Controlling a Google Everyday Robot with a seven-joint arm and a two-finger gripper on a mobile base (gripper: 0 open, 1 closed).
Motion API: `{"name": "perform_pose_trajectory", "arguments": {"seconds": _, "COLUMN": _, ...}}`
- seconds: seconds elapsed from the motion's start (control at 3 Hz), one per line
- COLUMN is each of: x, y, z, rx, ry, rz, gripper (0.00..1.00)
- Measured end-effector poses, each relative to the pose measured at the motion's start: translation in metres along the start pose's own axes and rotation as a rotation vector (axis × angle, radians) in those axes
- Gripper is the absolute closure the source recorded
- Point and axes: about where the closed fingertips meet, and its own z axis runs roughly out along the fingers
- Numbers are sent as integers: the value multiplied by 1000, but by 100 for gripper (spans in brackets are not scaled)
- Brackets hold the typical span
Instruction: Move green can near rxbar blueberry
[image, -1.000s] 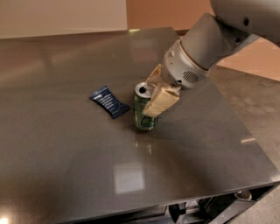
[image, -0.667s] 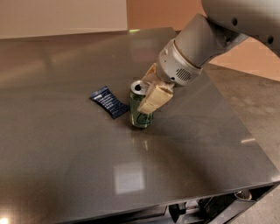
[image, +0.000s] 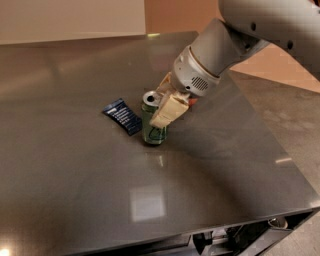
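Note:
The green can (image: 155, 131) stands upright on the grey table, its silver top showing at the upper left. My gripper (image: 165, 107) comes in from the upper right and its cream fingers (image: 169, 111) are opening around the can's upper half. The rxbar blueberry (image: 122, 116), a flat dark blue wrapper with white lettering, lies on the table just left of the can, almost touching it.
A small bit of something red (image: 192, 102) shows behind the gripper, mostly hidden by it. The table's front edge (image: 200, 230) runs along the bottom and its right edge (image: 280, 150) slants down the right side, with floor beyond.
The gripper has carried the can leftward, closer to the blue bar. The bar has not moved.

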Motion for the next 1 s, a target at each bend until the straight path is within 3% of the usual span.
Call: {"name": "perform_pose_trajectory", "arguments": {"seconds": 1.0, "x": -6, "y": -10, "z": 22, "rx": -14, "ry": 3, "rz": -11, "gripper": 13}}
